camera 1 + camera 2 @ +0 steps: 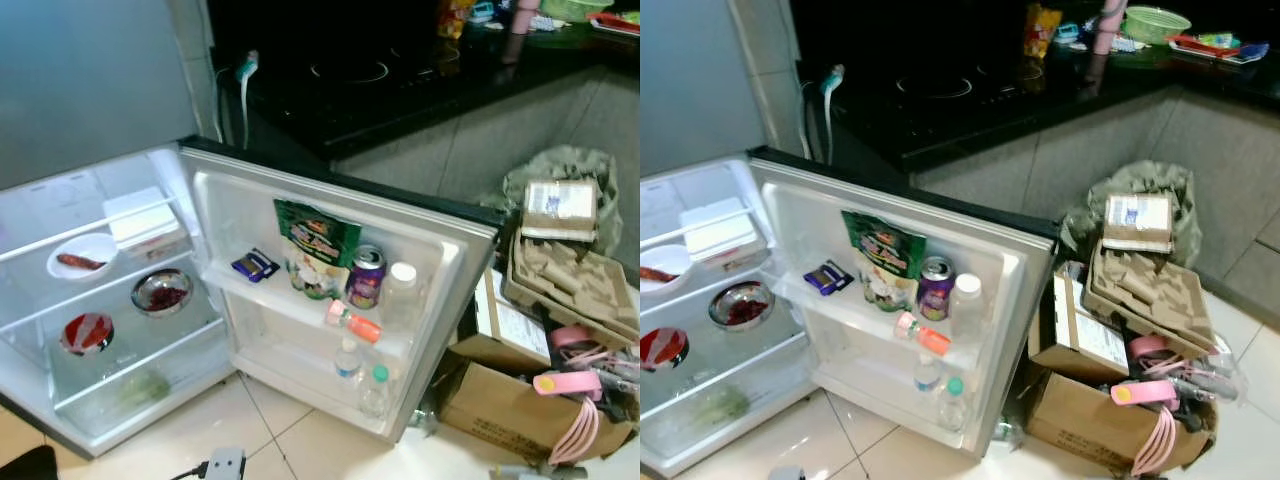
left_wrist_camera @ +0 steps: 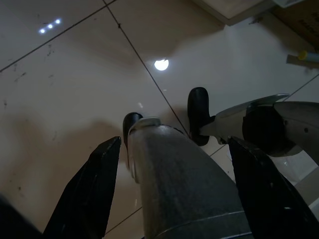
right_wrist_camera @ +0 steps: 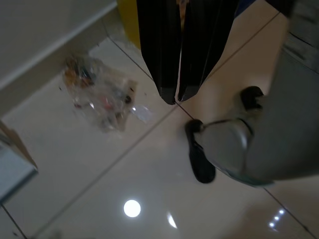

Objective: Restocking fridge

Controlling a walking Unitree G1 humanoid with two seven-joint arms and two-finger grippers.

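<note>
While idle: both arms hang over the floor [image 2: 60, 89], well apart from the fridge [image 1: 90, 200].
Left gripper [image 2: 169, 199]: fingers spread, nothing held.
Right gripper [image 3: 177, 97]: fingers pressed together, nothing held.
Fridge door [image 1: 440, 250]: open; green pouch [image 1: 316, 245], purple can [image 1: 366, 276] on its shelf.

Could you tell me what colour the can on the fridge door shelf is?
The can is purple with a silver top, clearest in the left eye view.
</note>
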